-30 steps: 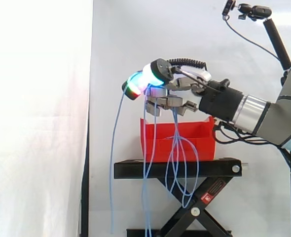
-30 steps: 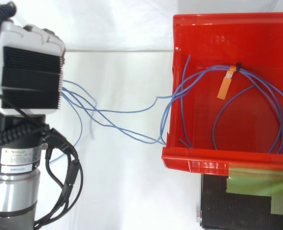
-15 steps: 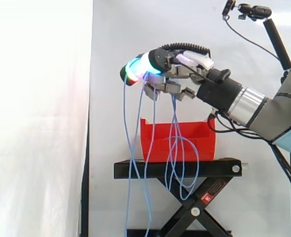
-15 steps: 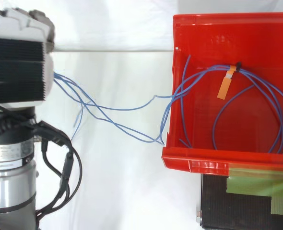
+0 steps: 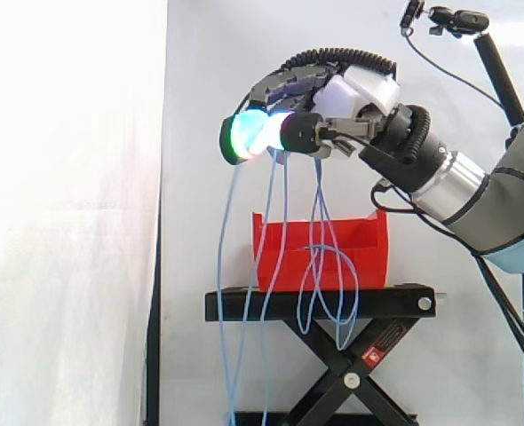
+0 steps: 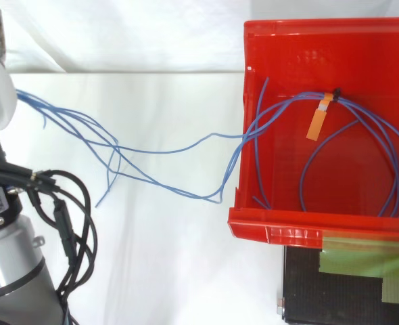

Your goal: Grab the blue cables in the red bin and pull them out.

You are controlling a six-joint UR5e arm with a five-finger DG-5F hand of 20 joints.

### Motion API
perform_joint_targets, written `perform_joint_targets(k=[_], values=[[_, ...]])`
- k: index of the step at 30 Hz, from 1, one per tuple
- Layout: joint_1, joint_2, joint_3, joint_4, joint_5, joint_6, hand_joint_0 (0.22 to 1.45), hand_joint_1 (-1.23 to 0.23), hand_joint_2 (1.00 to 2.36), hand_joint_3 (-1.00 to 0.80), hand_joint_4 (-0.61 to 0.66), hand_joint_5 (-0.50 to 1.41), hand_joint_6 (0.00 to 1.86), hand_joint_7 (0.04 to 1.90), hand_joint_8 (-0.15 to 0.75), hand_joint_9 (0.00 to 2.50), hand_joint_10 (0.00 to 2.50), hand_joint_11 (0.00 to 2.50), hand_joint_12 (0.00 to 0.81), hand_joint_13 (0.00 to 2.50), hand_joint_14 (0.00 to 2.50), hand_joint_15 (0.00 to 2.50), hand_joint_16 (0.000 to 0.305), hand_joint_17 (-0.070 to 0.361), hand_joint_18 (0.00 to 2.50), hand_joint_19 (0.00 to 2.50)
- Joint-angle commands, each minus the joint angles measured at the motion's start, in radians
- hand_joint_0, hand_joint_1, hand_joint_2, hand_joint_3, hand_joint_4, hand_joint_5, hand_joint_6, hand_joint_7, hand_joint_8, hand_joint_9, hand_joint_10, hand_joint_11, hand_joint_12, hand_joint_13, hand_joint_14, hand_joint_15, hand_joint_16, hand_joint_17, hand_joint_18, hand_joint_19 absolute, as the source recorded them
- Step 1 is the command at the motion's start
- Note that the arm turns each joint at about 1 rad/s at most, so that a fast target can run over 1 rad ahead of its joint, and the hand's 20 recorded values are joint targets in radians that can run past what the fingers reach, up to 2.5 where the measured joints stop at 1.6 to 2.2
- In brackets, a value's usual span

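1. In the side view the hand (image 5: 355, 102) is high up, above the bin (image 5: 364, 262) and a little to its left, on the arm (image 5: 502, 204) that reaches in from the right.
2. Its fingers are curled in and clamped on the cables (image 5: 317, 182); the glowing pads (image 5: 242, 138) (green and white) sit at the front of the fist.
3. Several blue strands hang from the fist. Two or three drop straight down past the left end of the stand (image 5: 244, 306) to the bottom of the view. The others loop in front of the bin and the stand's top.
4. From above, the strands fan out from the left edge, cross the white floor and climb over the bin's left wall near its front rim (image 6: 274, 227).
5. One loose end dangles apart from the rest, well left of the bin.
6. Part of the cables lies inside the bin in wide loops, gathered by a black tie (image 6: 335, 93), with an orange tag (image 6: 316, 123) just beside it.
7. The bin sits on the black stand before the white curtain (image 5: 67, 222); green tape (image 6: 362, 271) shows on the stand from above.
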Motion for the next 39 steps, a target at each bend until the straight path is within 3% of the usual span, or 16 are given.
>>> perform_joint_targets(k=[1, 2, 12, 15, 18, 20, 21, 26, 27, 28, 30, 33, 35, 37, 39], values=[[-0.002, 0.000, -0.001, 0.000, -0.049, -0.069, 0.79, -0.98, 1.00, -1.00, 0.24, 0.99, 0.25, 0.77, 0.317, 1.54, 0.01, 1.95, 0.294, 1.11, 2.50, 0.52, 0.040, 0.091, 1.09, 1.47], [-0.003, 0.000, -0.001, 0.002, -0.072, -0.093, 0.79, -0.98, 1.00, -1.00, 0.24, 0.99, 0.25, 0.77, 0.320, 1.54, 0.01, 1.95, 0.294, 1.11, 2.50, 0.52, 0.041, 0.091, 1.09, 1.48], [-0.011, 0.000, -0.002, 0.049, -0.160, -0.158, 0.79, -0.98, 1.00, -1.00, 0.24, 0.99, 0.26, 0.78, 0.318, 1.54, 0.01, 1.95, 0.293, 1.11, 2.50, 0.51, 0.041, 0.091, 1.09, 1.48], [-0.013, 0.000, -0.001, 0.043, -0.157, -0.150, 0.79, -0.98, 1.00, -1.00, 0.24, 0.99, 0.25, 0.78, 0.318, 1.54, 0.01, 1.95, 0.296, 1.11, 2.50, 0.52, 0.041, 0.091, 1.09, 1.47], [-0.013, 0.000, -0.002, 0.016, -0.143, -0.095, 0.79, -0.98, 1.00, -1.00, 0.24, 0.99, 0.25, 0.77, 0.319, 1.54, 0.01, 1.97, 0.296, 1.11, 2.50, 0.52, 0.041, 0.092, 1.09, 1.48], [-0.011, 0.000, -0.002, -0.015, -0.109, -0.033, 0.79, -0.98, 1.00, -1.00, 0.24, 0.99, 0.25, 0.78, 0.320, 1.54, 0.00, 1.95, 0.294, 1.11, 2.50, 0.52, 0.041, 0.091, 1.09, 1.47], [-0.008, 0.000, -0.002, -0.041, -0.072, 0.014, 0.79, -0.98, 1.00, -1.00, 0.25, 0.99, 0.25, 0.77, 0.321, 1.54, 0.00, 1.94, 0.296, 1.11, 2.50, 0.52, 0.041, 0.091, 1.09, 1.47], [0.004, 0.000, -0.019, -0.103, 0.035, 0.126, 0.79, -0.98, 1.00, -1.00, 0.24, 0.99, 0.25, 0.78, 0.322, 1.55, 0.01, 1.96, 0.294, 1.11, 2.50, 0.52, 0.041, 0.092, 1.09, 1.47], [0.007, 0.000, -0.036, -0.110, 0.077, 0.160, 0.79, -0.98, 1.00, -1.00, 0.24, 0.99, 0.25, 0.77, 0.320, 1.55, 0.00, 1.95, 0.294, 1.11, 2.50, 0.52, 0.041, 0.091, 1.09, 1.48], [0.015, 0.002, -0.064, -0.107, 0.129, 0.206, 0.79, -0.98, 1.00, -1.00, 0.25, 0.99, 0.25, 0.78, 0.320, 1.55, 0.01, 1.95, 0.294, 1.11, 2.50, 0.52, 0.041, 0.091, 1.09, 1.48], [0.021, 0.002, -0.088, -0.098, 0.169, 0.246, 0.79, -0.98, 1.00, -1.00, 0.25, 0.99, 0.24, 0.78, 0.329, 1.55, 0.01, 1.95, 0.292, 1.11, 2.50, 0.52, 0.041, 0.091, 1.09, 1.47], [0.041, 0.000, -0.125, -0.090, 0.262, 0.358, 0.79, -0.98, 1.00, -1.00, 0.25, 0.99, 0.23, 0.78, 0.327, 1.55, 0.00, 1.95, 0.296, 1.11, 2.50, 0.52, 0.041, 0.091, 1.09, 1.48], [0.049, 0.000, -0.128, -0.098, 0.293, 0.399, 0.79, -0.98, 1.00, -1.00, 0.24, 0.99, 0.24, 0.79, 0.326, 1.55, 0.01, 1.95, 0.294, 1.11, 2.50, 0.52, 0.041, 0.091, 1.09, 1.47], [0.055, 0.002, -0.128, -0.124, 0.333, 0.459, 0.79, -0.98, 1.00, -1.00, 0.24, 0.99, 0.24, 0.79, 0.329, 1.55, 0.00, 1.94, 0.294, 1.11, 2.50, 0.52, 0.041, 0.091, 1.09, 1.48], [0.069, 0.000, -0.126, -0.195, 0.385, 0.550, 0.79, -0.98, 1.00, -1.00, 0.24, 0.99, 0.24, 0.79, 0.327, 1.55, 0.01, 1.95, 0.296, 1.11, 2.50, 0.52, 0.041, 0.091, 1.09, 1.47]])
